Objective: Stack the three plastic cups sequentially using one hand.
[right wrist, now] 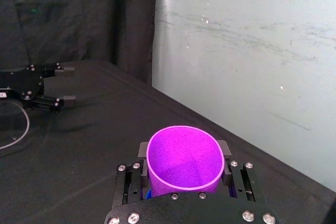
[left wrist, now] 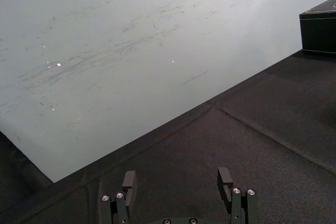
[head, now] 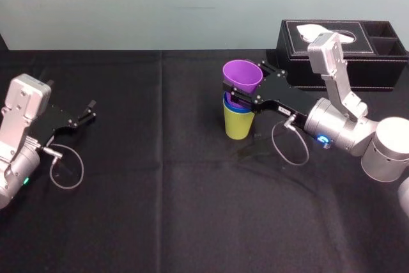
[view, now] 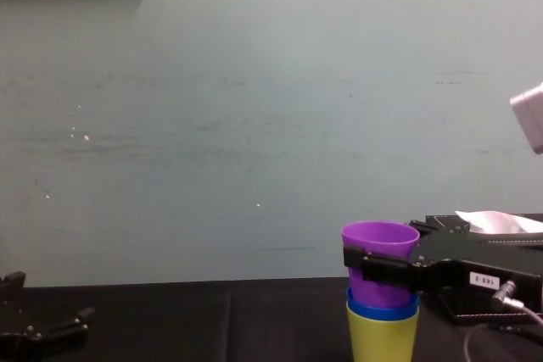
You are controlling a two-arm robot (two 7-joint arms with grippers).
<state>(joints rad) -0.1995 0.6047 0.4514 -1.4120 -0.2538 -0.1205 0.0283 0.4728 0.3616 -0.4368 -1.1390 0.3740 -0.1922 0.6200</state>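
Right gripper [right wrist: 184, 148]: fingers [right wrist: 143, 149] clamped on opposite sides of the purple cup [view: 380, 239], just below its rim. They cover the cup's lower wall in the wrist view. Purple cup's bottom sits inside the blue cup [view: 382, 309]. Just a rim band of the blue one shows; the rest is hidden inside the yellow cup [head: 238, 127]. Yellow cup's base is cut off at the chest view's lower edge. Stack upright on the black cloth [head: 192, 209], in front of the tissue box [head: 358, 55], off its left end. Left gripper [left wrist: 177, 179]: fingers apart, nothing between them, parked far left of the box.
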